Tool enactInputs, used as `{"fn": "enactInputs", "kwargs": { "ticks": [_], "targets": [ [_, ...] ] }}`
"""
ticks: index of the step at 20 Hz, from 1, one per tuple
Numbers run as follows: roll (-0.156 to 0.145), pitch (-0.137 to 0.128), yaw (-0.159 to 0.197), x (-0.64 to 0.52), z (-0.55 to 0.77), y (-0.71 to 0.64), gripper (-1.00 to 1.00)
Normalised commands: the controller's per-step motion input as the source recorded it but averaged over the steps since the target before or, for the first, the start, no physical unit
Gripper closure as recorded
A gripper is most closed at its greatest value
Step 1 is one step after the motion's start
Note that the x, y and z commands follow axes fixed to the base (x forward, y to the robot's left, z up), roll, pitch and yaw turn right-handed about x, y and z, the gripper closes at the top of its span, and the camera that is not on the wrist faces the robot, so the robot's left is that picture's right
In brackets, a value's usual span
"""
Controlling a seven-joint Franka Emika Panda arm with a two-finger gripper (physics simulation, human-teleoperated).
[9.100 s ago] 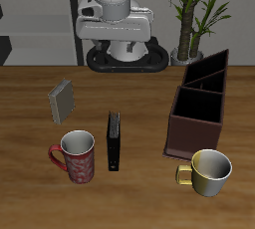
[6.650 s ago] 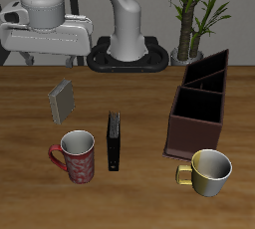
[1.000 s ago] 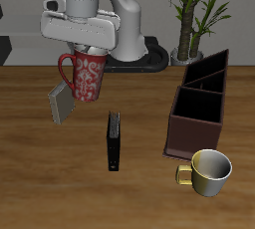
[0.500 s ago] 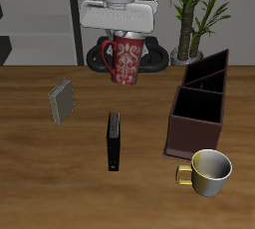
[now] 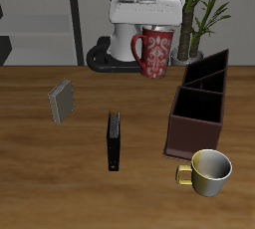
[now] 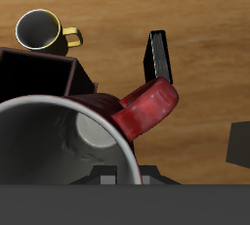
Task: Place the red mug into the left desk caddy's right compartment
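Observation:
The red mug (image 5: 155, 54), red with a white floral pattern, hangs upright in the air behind the table's middle, its handle toward the grey block's side. My gripper (image 5: 151, 28) is shut on its rim from above. The left desk caddy (image 5: 193, 133), a dark brown long box with dividers, stands on the table beside and below the mug. Its large squarish right compartment (image 5: 200, 105) is the end nearest the front edge and holds nothing. The wrist view looks down past the mug's rim (image 6: 44, 105) and handle (image 6: 146, 110) to the caddy (image 6: 39, 70).
A golden-yellow mug (image 5: 209, 170) (image 6: 39, 30) stands in front of the caddy near the table's front edge. A slim black slab (image 5: 115, 140) (image 6: 159, 58) stands upright mid-table. A small grey block (image 5: 63, 101) lies farther off. A potted plant (image 5: 194, 4) rises behind the caddy.
The mug was picked up from the table near the front edge. Over the last second my gripper has carried it sideways through the air, from behind the black slab toward the caddy.

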Motion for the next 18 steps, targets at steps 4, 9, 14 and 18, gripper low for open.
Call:
{"fn": "enactInputs", "kwargs": {
  "ticks": [4, 9, 14, 18],
  "targets": [
    [0.069, -0.015, 0.061, 0.04, 0.04, 0.56, 1.0],
    [0.043, -0.004, 0.038, 0.12, -0.02, 0.47, 1.0],
    [0.002, 0.028, -0.01, 0.16, -0.06, 0.28, 1.0],
    [0.038, 0.004, 0.034, 0.16, -0.04, 0.31, 1.0]
  ]
}}
